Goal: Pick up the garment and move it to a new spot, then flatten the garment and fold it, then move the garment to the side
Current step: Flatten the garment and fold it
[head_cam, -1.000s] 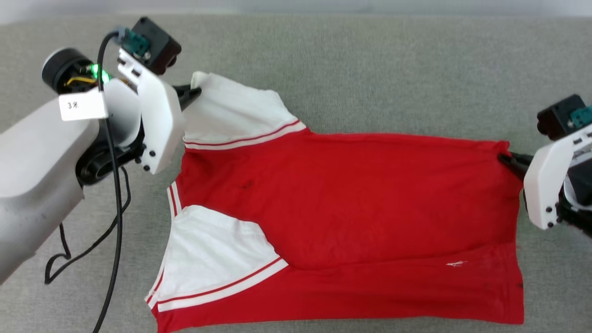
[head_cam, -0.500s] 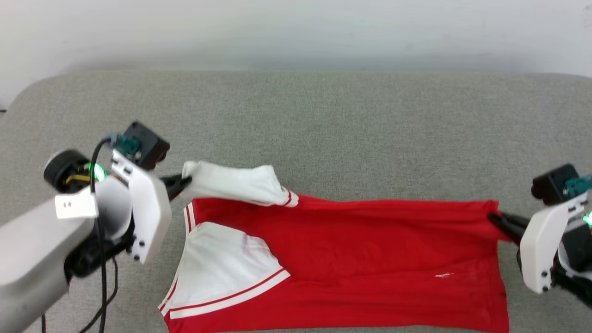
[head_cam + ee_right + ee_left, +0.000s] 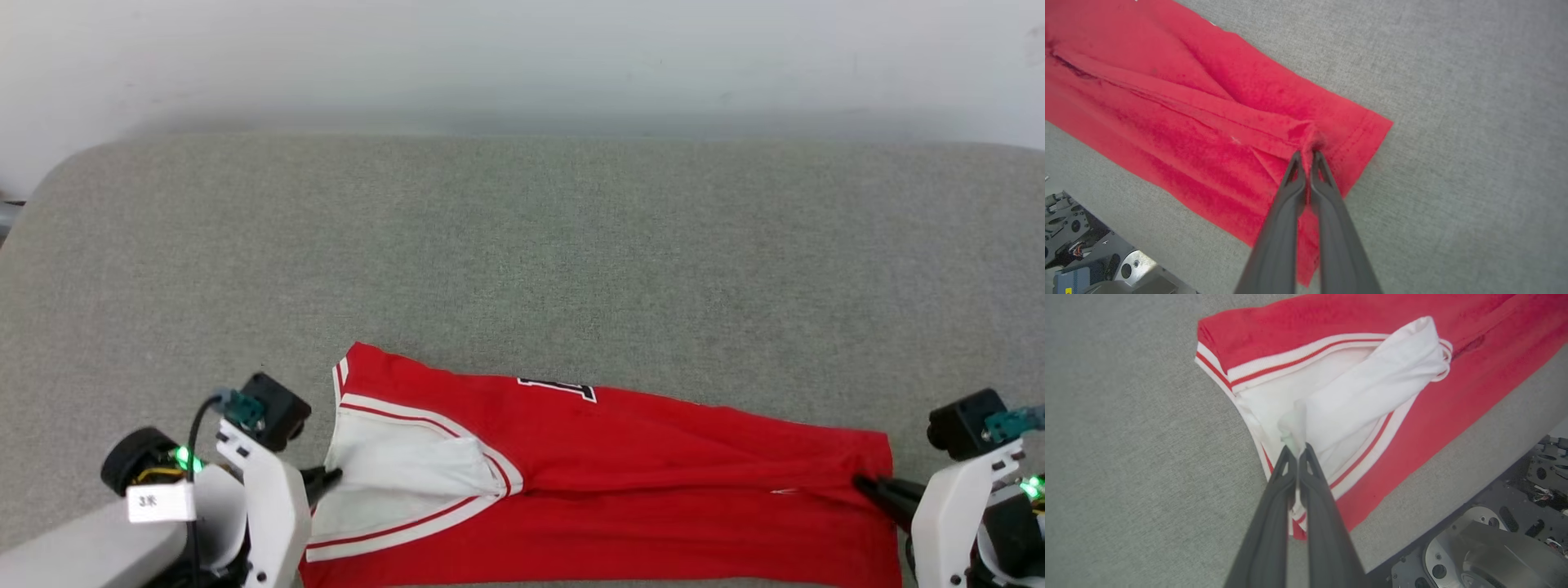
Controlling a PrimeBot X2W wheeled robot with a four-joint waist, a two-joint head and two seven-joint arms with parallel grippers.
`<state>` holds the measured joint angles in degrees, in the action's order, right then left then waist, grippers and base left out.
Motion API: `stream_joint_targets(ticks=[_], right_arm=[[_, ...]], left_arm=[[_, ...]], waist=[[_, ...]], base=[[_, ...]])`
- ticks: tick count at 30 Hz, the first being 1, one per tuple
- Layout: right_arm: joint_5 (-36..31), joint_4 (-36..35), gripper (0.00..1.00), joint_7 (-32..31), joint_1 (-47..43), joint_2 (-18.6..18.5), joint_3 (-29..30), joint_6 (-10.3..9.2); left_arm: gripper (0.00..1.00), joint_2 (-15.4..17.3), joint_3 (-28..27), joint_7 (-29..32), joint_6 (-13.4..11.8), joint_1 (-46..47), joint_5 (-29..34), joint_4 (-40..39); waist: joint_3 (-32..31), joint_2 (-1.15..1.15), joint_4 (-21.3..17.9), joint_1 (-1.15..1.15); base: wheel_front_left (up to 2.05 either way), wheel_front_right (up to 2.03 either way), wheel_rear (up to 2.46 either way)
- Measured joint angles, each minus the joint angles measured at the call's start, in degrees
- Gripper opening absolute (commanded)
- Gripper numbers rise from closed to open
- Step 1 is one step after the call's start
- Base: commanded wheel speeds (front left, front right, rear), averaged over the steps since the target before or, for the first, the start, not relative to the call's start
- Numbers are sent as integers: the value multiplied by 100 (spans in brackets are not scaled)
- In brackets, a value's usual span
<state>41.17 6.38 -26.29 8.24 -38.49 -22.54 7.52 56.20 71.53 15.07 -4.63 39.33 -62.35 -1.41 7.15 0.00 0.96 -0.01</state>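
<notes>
The garment [image 3: 653, 457], a red jersey shirt with white sleeves and striped trim, lies folded lengthwise along the near edge of the grey surface. A bit of black lettering [image 3: 559, 389] shows on its far fold. My left gripper [image 3: 331, 477] is shut on the white sleeve [image 3: 1355, 396] at the shirt's left end; its tips [image 3: 1296, 448] pinch the sleeve's edge. At the right end, my right gripper [image 3: 863, 485] is shut on the red hem [image 3: 1331, 134], its tips [image 3: 1306, 153] biting bunched cloth.
The grey padded surface [image 3: 522, 245] stretches far behind the shirt up to a pale wall [image 3: 522, 57]. The robot's base [image 3: 1494, 547] shows beyond the surface's near edge in both wrist views. A black cable [image 3: 196, 425] runs along my left wrist.
The head camera has tilted up. Both grippers drew the shirt's far edge toward the near edge, folding the shirt lengthwise; the lettering now shows on the fold.
</notes>
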Motion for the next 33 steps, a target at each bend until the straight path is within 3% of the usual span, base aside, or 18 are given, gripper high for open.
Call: stream_joint_targets(ticks=[5, 14, 15, 16, 17, 24, 33], right_arm=[[-40, 20, 0, -149, -182, 135, 43, 0], [-91, 356, 0, -112, -199, 269, -54, 0], [-91, 356, 29, -63, -197, 269, -58, 0], [-99, 352, 89, -14, -195, 266, -62, 1], [-100, 335, 100, 29, -196, 258, -59, 0], [-185, -34, 100, 366, -274, 158, 291, 0], [-305, -656, 100, 174, -480, 60, 1137, 0]], left_arm=[[0, -210, 35, -142, -41, -299, -92, 292], [0, -610, 36, -427, 111, -510, -237, 1004], [2, -645, 12, -497, 108, -519, -242, 1066], [83, -659, -2, -569, 100, -535, -240, 1102], [100, -660, -27, -670, 78, -559, -227, 1127], [100, -590, -290, -1392, -296, -676, -107, 1003], [100, -616, -672, -2509, -1129, -826, 261, 829]], waist=[[133, 0, 3, 0], [312, 0, 12, 1], [302, 0, 16, 1], [284, 0, 20, 1], [260, 0, 22, 1], [15, 0, 57, 1], [-159, 0, 163, 1]], base=[[0, 0, 0], [0, 0, 0], [0, 0, 0], [0, 0, 0], [0, 0, 0], [0, 0, 0], [0, 0, 0]])
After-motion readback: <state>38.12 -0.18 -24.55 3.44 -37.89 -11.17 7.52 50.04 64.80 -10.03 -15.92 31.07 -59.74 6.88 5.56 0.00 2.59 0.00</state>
